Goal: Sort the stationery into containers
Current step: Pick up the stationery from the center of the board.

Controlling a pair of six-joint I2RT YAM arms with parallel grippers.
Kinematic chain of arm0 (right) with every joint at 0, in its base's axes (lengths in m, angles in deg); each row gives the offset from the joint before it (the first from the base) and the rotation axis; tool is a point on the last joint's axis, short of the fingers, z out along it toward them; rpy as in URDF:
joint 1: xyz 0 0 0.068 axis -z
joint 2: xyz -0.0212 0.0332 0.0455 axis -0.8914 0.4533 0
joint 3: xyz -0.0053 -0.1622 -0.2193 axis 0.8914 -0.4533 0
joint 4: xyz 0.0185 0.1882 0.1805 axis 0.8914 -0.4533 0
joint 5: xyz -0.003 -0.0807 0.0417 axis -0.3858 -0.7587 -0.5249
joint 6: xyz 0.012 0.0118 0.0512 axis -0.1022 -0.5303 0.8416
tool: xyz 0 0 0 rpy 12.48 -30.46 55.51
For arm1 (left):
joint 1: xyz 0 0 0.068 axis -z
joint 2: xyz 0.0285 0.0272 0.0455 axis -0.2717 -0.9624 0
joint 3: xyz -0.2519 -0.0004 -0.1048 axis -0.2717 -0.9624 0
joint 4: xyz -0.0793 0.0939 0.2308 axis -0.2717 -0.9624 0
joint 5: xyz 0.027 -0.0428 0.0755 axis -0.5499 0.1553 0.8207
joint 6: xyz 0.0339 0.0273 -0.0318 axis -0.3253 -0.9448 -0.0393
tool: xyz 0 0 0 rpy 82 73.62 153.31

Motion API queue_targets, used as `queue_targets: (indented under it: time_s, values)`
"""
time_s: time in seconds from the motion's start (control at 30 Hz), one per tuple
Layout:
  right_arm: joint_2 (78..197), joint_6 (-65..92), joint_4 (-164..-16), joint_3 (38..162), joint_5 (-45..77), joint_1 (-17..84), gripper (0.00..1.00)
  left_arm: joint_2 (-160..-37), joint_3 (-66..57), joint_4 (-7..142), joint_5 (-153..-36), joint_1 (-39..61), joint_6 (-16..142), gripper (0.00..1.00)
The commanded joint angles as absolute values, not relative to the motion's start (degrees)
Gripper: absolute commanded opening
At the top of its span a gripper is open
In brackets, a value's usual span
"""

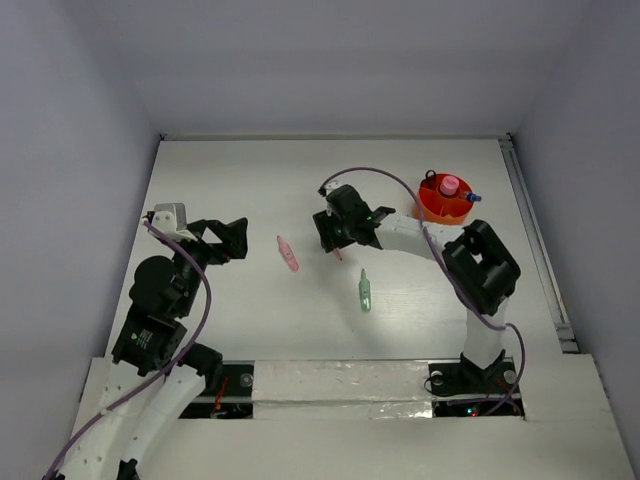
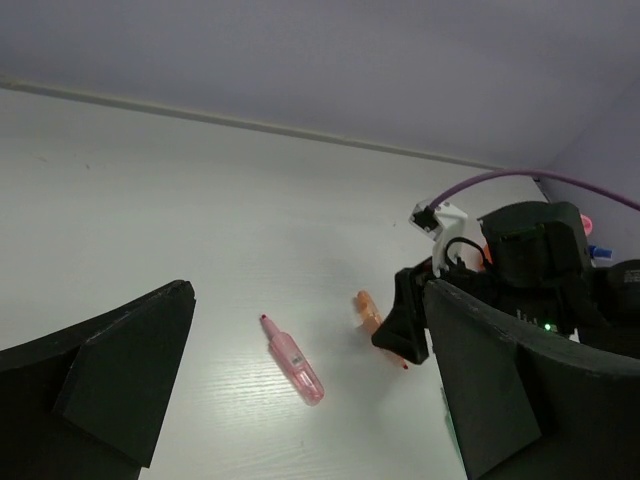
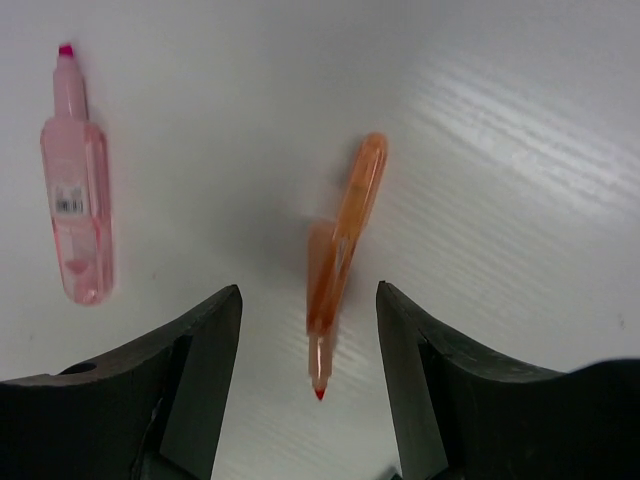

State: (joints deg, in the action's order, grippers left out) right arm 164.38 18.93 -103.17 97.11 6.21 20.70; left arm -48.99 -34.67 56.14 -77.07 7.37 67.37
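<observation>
The right gripper [image 3: 308,298] hangs over the white table [image 1: 250,190] with its jaws apart, one finger on each side of the orange pen [image 3: 342,250], a gap showing on both sides. The pink pen [image 3: 75,190] lies near on the left, the green pen [image 1: 365,291] nearer the arm bases. The left gripper [image 1: 228,240] stands wide open, holding nothing. The red-orange bowl [image 1: 430,208] at the far right holds a pink-capped bottle [image 1: 450,185]

A robot lab cell: white table [image 1: 250,180] boxed in by bare grey walls [image 1: 320,60].
</observation>
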Motion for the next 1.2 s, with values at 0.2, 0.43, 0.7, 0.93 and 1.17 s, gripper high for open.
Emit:
queue_targets:
  time_s: [0.2, 0.43, 0.7, 0.93, 1.17]
  values:
    - [173.24, 21.42, -106.51, 110.63, -3.26, 20.95, 0.64, -48.96, -34.83, 58.87, -78.41, 7.17, 66.92, 0.99]
    - [179.39, 23.00, -110.65, 117.23, -9.96, 21.47, 0.57, -48.52, -34.83, 58.87, -78.59, 7.17, 66.92, 0.99]
    - [180.72, 23.97, -113.64, 119.00, -10.40, 22.00, 0.35, -48.34, -34.92, 58.87, -78.41, 7.17, 66.92, 0.99]
    - [179.31, 24.41, -113.29, 118.99, -9.61, 22.00, 0.00, -48.69, -34.92, 58.96, -79.03, 7.17, 67.01, 0.99]
    - [168.37, 21.43, -101.71, 109.80, -7.07, 22.00, 0.00, -52.28, -35.27, 59.40, -83.41, 7.70, 69.81, 0.99]
